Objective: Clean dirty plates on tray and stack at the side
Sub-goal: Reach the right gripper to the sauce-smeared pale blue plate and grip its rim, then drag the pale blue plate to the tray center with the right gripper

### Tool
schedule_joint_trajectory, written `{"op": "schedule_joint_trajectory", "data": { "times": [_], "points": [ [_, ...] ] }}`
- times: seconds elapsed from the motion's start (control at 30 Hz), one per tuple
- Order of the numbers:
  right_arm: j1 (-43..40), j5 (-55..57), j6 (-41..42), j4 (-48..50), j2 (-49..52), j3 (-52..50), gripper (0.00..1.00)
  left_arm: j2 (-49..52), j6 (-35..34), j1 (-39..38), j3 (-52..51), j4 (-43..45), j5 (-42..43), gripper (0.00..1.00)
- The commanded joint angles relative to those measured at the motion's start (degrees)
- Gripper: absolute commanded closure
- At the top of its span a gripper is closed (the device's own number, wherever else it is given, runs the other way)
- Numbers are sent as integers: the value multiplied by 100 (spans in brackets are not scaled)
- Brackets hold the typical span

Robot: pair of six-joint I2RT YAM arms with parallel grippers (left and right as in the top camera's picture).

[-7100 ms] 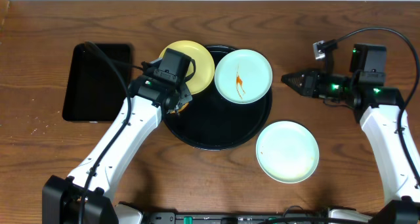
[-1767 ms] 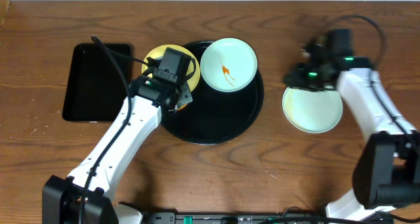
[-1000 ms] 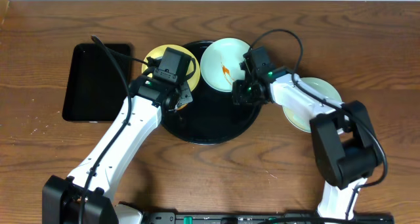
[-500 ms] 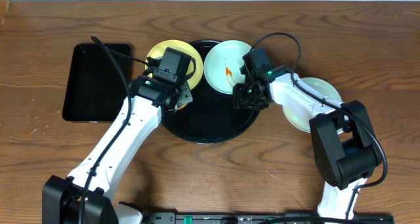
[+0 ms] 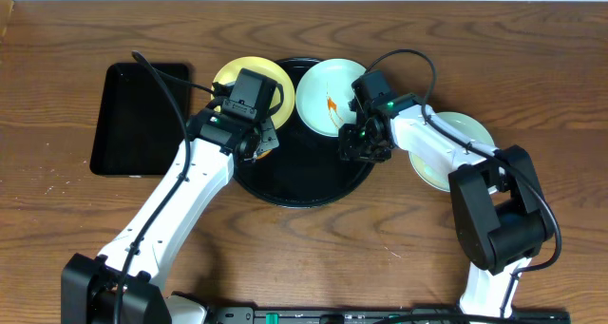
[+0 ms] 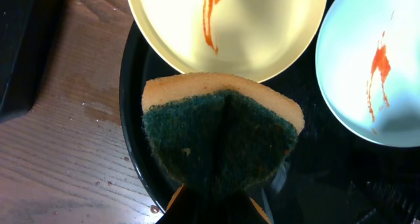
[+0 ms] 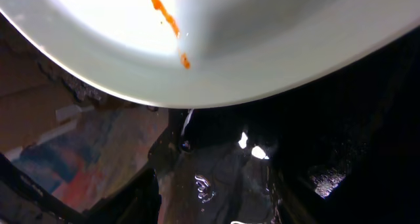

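The wooden table (image 5: 532, 58) fills the overhead view. Near its middle sits the round black tray (image 5: 304, 186), its surface wet and glistening in the right wrist view. The smaller rectangular tray (image 5: 138, 120) lies well to its left.

The pale yellow plate (image 5: 233, 74) rests on the round tray's far-left rim and hangs partly over the table, a red-orange streak on it. Just to its right, the smeared light blue plate (image 5: 323, 96) sits at the tray's far edge. The other light blue plate (image 5: 470, 134) lies on the table to the right of the tray, off it.

The left gripper (image 5: 264, 142) hangs over the tray just near of the yellow plate. Its jaws pinch a folded green-and-yellow sponge (image 6: 223, 132).

The right gripper (image 5: 359, 145) is low over the tray at the near-right rim of the smeared blue plate. Its jaws stand part open.
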Motion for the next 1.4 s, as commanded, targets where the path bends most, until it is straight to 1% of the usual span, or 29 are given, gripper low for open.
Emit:
{"op": "schedule_joint_trajectory", "data": {
  "times": [0.0, 0.53, 0.7, 0.83, 1.03, 1.13, 1.23, 1.37],
  "points": [
    [26, 61, -50, -199, 74, -87, 48, -4, 101, -9, 39, 7, -11, 93],
    [26, 74, -354, -831, 74, -87, 48, -4, 101, -9, 39, -17, -11, 92],
    [20, 76, -564, -1139, 74, -87, 48, -4, 103, -9, 39, -33, -11, 93],
    [20, 98, -704, -1388, 74, -87, 47, -4, 262, -9, 39, -17, -13, 92],
    [15, 122, -857, -1241, 74, -85, 46, -4, 490, -9, 39, 81, -11, 93],
    [15, -90, -1069, -1139, 72, 13, 46, -4, 691, -9, 39, 177, -13, 93],
    [13, -101, -1150, -1189, 24, 278, 50, -4, 743, -9, 39, 232, -11, 93],
    [-9, 42, -1185, -1209, -201, 693, 50, -4, 741, -9, 39, 286, -11, 92]
  ]
}}
